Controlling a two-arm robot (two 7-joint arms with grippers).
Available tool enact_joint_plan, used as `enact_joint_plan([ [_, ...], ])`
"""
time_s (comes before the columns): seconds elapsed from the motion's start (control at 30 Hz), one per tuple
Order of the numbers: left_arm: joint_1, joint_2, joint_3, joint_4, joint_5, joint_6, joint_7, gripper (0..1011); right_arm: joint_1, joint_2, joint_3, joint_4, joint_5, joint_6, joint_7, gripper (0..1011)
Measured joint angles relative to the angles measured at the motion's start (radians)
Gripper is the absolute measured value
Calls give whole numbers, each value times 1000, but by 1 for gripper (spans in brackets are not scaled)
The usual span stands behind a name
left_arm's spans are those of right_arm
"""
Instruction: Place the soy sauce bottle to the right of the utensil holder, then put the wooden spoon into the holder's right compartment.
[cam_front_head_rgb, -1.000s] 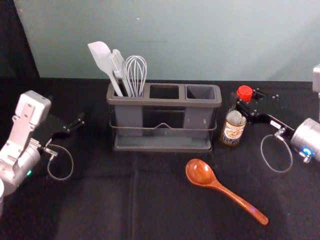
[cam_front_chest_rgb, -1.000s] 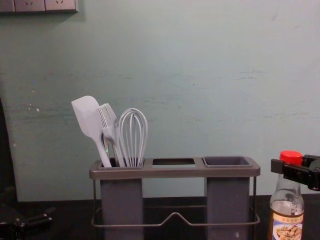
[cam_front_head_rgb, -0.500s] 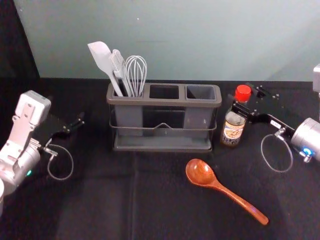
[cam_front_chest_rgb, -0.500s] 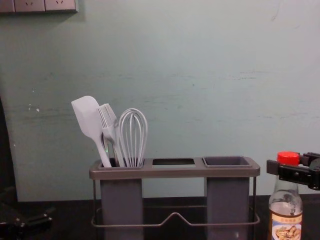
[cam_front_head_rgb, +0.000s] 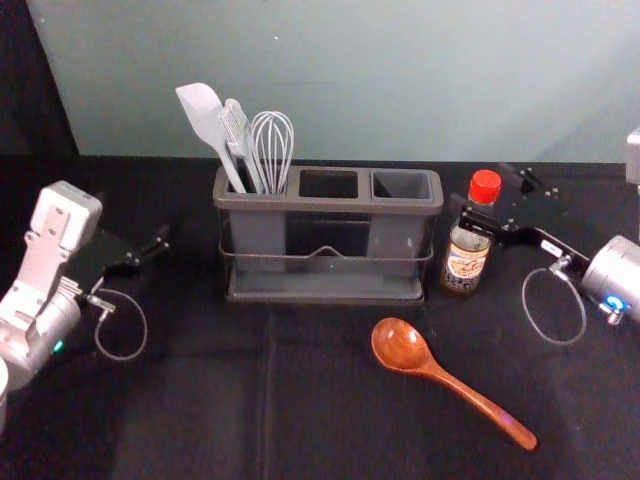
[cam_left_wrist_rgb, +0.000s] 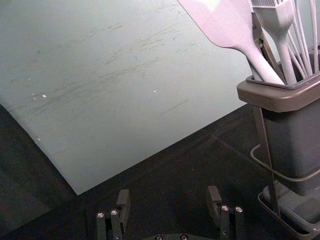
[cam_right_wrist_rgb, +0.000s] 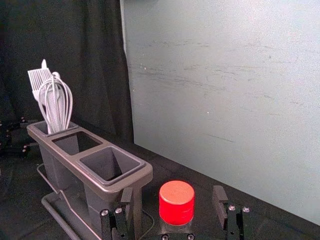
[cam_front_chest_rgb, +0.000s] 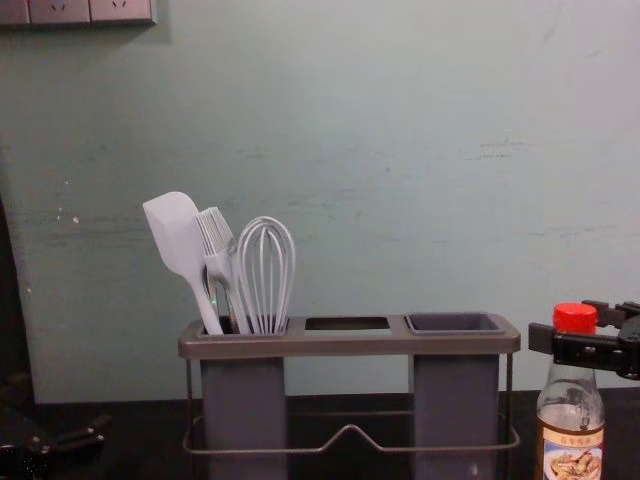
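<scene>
The soy sauce bottle stands upright on the table, just right of the utensil holder. In the head view my right gripper is open around its neck, below the red cap. In the right wrist view, the cap shows between the spread fingers of my right gripper, with a gap on each side. The wooden spoon lies in front of the holder, handle toward the front right. My left gripper stays parked at left; in its wrist view, the left gripper is open and holds nothing.
A white spatula, a brush and a whisk stand in the holder's left compartment. A pale wall rises behind the table. A wall switch panel shows high at left in the chest view.
My right gripper's fingers have spread wider around the bottle's neck. The red cap has shifted slightly left. The left arm, spoon and holder have not moved.
</scene>
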Motion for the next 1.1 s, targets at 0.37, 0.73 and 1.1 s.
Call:
enact_joint_plan([
  [0.37, 0, 0, 0, 0, 0, 0, 0, 1005, -9, 6, 4, -16, 0, 0, -2, 1003],
  [0.73, 0, 0, 0, 0, 0, 0, 0, 1005, -107, 61, 57, -176, 24, 34, -41, 1003],
  [1.1, 0, 0, 0, 0, 0, 0, 0, 1005, -259, 165, 122, -379, 68, 71, -41, 1003],
])
